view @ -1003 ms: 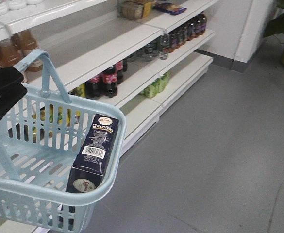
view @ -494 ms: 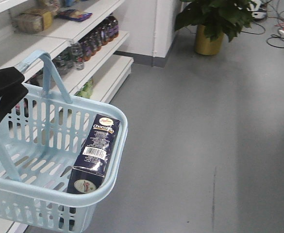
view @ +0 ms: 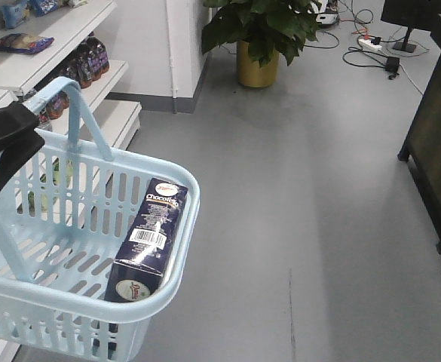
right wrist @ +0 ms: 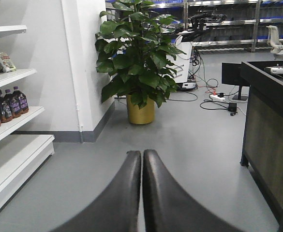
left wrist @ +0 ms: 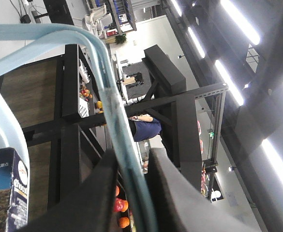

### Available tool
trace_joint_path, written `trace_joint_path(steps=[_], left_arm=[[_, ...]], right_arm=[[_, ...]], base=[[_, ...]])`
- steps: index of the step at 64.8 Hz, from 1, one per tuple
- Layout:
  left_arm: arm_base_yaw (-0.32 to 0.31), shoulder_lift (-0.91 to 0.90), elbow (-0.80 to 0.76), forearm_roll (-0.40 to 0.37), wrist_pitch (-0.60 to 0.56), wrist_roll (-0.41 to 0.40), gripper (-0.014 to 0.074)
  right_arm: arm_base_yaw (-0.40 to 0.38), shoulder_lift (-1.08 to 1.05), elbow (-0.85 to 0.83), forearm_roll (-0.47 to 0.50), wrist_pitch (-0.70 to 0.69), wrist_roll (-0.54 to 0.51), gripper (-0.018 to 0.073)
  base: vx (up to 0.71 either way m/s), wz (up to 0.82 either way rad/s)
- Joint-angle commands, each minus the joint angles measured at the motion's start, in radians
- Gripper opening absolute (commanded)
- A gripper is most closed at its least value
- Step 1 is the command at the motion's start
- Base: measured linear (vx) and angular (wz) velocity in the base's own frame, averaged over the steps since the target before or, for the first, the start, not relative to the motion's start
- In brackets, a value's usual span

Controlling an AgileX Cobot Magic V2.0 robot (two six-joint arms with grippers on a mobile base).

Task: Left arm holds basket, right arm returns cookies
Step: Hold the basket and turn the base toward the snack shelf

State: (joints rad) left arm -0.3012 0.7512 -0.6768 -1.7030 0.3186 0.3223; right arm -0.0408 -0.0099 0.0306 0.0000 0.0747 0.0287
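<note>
**A:** Left gripper (left wrist: pixel 134 154) is clamped on a loop handle (view: pixel 73 113) of the basket (view: pixel 69 298), with the pale blue bar pinched between its black fingers (left wrist: pixel 180 193).

**B:** And the cookies (view: pixel 148 241)? Inside the basket, leaning on its right wall, barcode side up, low end in the near right corner.

**A:** So well below that clamped handle, over on the basket's opposite side, touching no claw.

**B:** Right gripper (right wrist: pixel 142 162): tips pressed together, nothing between them. Neither basket nor box shows in its view.
</note>
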Motion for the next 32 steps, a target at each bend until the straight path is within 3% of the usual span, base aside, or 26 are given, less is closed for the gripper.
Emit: trace_joint_path(steps=[1, 32], left_arm=[[-0.008, -0.009, -0.033, -0.065, 0.018, 0.005, -0.0008], [-0.008, -0.009, -0.033, -0.065, 0.018, 0.005, -0.0008]], right_arm=[[-0.006, -0.012, 0.0, 0.0, -0.075, -0.009, -0.0008], [-0.006, -0.012, 0.0, 0.0, -0.075, -0.009, -0.0008]], base=[[0.26, -0.1], [0.31, -0.02]])
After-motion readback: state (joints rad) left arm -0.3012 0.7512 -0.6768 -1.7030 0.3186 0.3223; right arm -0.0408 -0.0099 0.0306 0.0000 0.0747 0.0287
